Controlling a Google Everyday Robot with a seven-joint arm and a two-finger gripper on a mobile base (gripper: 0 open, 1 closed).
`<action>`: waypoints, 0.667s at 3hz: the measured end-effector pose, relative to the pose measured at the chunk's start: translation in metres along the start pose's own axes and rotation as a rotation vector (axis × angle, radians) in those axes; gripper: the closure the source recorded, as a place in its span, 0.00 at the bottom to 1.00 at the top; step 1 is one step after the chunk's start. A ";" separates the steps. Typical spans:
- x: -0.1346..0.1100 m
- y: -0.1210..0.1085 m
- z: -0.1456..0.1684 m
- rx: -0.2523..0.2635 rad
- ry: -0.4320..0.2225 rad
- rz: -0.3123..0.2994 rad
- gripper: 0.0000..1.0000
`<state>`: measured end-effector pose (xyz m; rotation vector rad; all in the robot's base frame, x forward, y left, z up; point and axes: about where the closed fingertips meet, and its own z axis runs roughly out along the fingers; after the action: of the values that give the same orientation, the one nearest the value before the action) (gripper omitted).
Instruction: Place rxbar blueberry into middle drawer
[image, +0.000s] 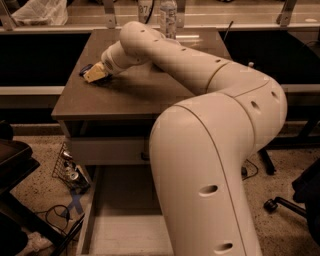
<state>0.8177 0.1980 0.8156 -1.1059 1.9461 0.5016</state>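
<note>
Off the counter's far-left corner, a crumpled white plastic bag (39, 12) lies on the ledge behind. Down on the floor by the counter's left side stands a small wire basket (70, 169) with cans in it.

On the flat brown counter (135, 95), near its left edge and toward the back, sits the rxbar blueberry (85, 69), a small flat dark blue snack-bar wrapper. Only a sliver of it peeks out at the left of the hand, so I can't say for sure which way its long axis runs or where its ends point. The robot's hand (95, 74), cream-coloured with a yellowish tip, is low over that same left part of the counter, right on top of the wrapper and seemingly touching it. Whether the hand is clenched on the bar or released, I cannot tell from here.

Below the counter, a pale drawer front (107, 150) is closed. Under that, the middle drawer (125, 215), wide and shallow with whitish side walls and a grey-beige floor, is pulled out toward me.

At the counter's back edge stands a clear plastic water bottle (168, 17). The bulky cream robot arm (215, 145) reaches in from the right across the counter, covering its right front and part of the open drawer.
</note>
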 end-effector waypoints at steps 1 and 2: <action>-0.001 0.000 -0.001 0.000 0.000 0.000 1.00; -0.002 0.000 -0.001 0.000 0.000 0.000 1.00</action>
<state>0.8177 0.1982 0.8181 -1.1063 1.9462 0.5019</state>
